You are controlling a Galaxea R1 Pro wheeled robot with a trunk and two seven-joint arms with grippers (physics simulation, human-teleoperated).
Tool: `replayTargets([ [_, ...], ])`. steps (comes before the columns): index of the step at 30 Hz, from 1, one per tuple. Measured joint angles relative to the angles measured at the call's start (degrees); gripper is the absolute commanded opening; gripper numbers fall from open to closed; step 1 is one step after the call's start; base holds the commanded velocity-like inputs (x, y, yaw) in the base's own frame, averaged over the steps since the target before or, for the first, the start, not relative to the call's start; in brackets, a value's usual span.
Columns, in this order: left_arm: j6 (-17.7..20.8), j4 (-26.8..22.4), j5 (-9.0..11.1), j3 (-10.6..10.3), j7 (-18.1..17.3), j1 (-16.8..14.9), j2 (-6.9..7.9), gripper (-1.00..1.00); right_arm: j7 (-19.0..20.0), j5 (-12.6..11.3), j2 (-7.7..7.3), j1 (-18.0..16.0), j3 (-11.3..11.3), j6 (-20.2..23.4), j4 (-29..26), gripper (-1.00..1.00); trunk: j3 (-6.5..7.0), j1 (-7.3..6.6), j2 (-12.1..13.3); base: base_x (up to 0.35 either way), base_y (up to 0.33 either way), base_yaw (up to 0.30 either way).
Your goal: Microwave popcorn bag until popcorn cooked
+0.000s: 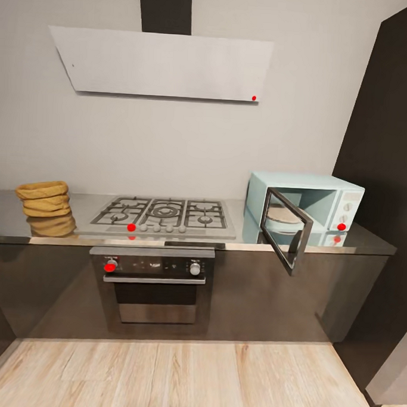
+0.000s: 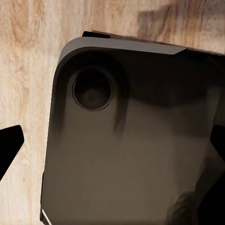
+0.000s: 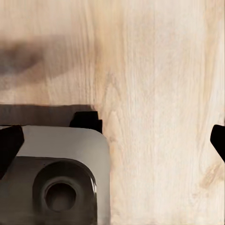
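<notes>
1. Tan and ringed, the popcorn bag [image 1: 43, 198] stands in the head view at the far left end of the countertop [image 1: 237, 244], its reflection lying in the glossy slab just below it; it is upright, and well apart from the microwave [image 1: 314, 200] at the opposite end.
2. Between them a steel gas hob [image 1: 165, 215] is set into the slab, with a built-in oven [image 1: 154, 281] in the dark cabinets under it; a pale hood [image 1: 163, 64] hangs on the grey wall above, a red dot at its corner.
3. The microwave's door [image 1: 285, 231] is swung open toward the camera, out past the counter's edge; a round plate [image 1: 283, 215] shows inside, and the side panel carries two dials and a red dot; I cannot tell any popcorn from here.
4. Light wood floor [image 1: 176, 375] runs along the foot of the cabinets.
5. Left wrist view: the left gripper [image 2: 115, 147] looks down on the robot's dark base [image 2: 131, 140], which has a round recess, with floor planks beyond; one dark fingertip shows at each side edge, far apart, so the claw is wide with nothing between.
6. Right wrist view: the right gripper [image 3: 115, 140] hangs over wood floor [image 3: 154, 93] and a grey corner of the base [image 3: 51, 178]; its tips likewise sit at opposite edges, wide, holding nothing.
</notes>
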Motion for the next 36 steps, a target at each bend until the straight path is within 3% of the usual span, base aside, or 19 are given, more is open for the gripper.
replayTargets([
  [2,-0.01,0.00,0.02,0.00,0.03,0.00,0.05,1.00,-1.90,0.12,1.93,0.25,-0.01,0.90,-0.01,1.00,0.00,0.00,0.00,0.000,0.000,0.015],
  [5,-0.06,0.00,0.21,0.00,0.07,0.00,0.08,1.00,-3.50,0.26,2.76,0.36,0.03,1.23,-0.01,1.00,0.03,0.00,0.00,0.000,0.000,0.172],
  [12,-0.15,-0.08,6.99,-0.09,0.13,0.00,0.17,1.00,-3.97,0.30,3.49,0.43,0.16,1.36,-0.01,1.00,0.10,0.00,0.00,0.000,0.000,0.266],
  [14,-0.14,-0.08,7.28,-0.09,0.13,0.00,0.16,1.00,-3.97,0.33,3.98,0.65,0.16,1.37,-0.01,1.00,0.10,0.00,0.00,0.000,0.000,0.293],
  [22,-0.15,-0.07,7.37,-0.11,0.08,0.00,0.09,1.00,-4.49,0.78,9.04,1.75,0.37,1.10,-0.10,1.00,0.10,0.00,0.00,0.000,0.000,0.300],
  [28,-0.19,-0.09,7.37,-0.12,0.08,0.00,0.09,1.00,-4.79,1.01,8.68,1.76,0.47,0.88,-0.16,1.00,0.10,0.00,0.00,0.000,0.000,0.300],
  [32,-0.19,-0.09,7.37,-0.15,0.08,0.00,0.09,1.00,-4.87,6.54,8.91,1.76,0.43,0.75,-0.16,1.00,0.10,0.00,0.00,0.000,0.000,0.300],
  [36,-0.19,-0.08,7.37,-0.15,0.08,0.00,0.09,1.00,-4.89,7.51,8.98,1.76,0.41,0.69,-0.16,1.00,0.10,0.00,0.00,0.000,0.000,0.300],
])
